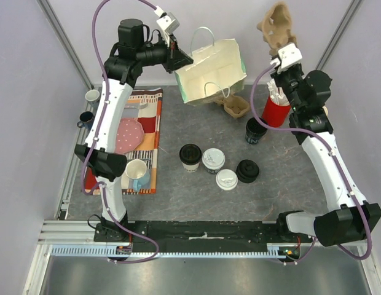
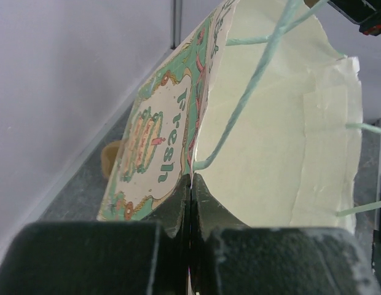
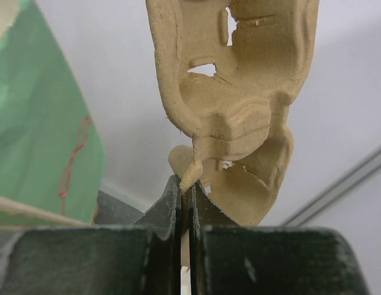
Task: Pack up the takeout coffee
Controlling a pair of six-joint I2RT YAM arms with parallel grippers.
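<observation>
One takeout coffee cup with a white lid stands mid-table, beside a cup with a black lid (image 1: 190, 155). My left gripper (image 1: 181, 61) (image 2: 190, 179) is raised at the back, shut on the rim of a green-printed paper bag (image 1: 212, 70) (image 2: 282, 135), whose pale inside faces the wrist camera. High at the back right, my right gripper (image 1: 279, 60) (image 3: 185, 184) is shut on the edge of a brown cardboard cup carrier (image 1: 276, 27) (image 3: 239, 92).
A loose black lid (image 1: 247, 171), a lidless black cup (image 1: 256, 130) and a red cup of stirrers (image 1: 276, 110) sit to the right. Another cardboard carrier (image 1: 235, 106) lies under the bag. A patchwork mat (image 1: 147, 123) with mugs (image 1: 136, 169) covers the left.
</observation>
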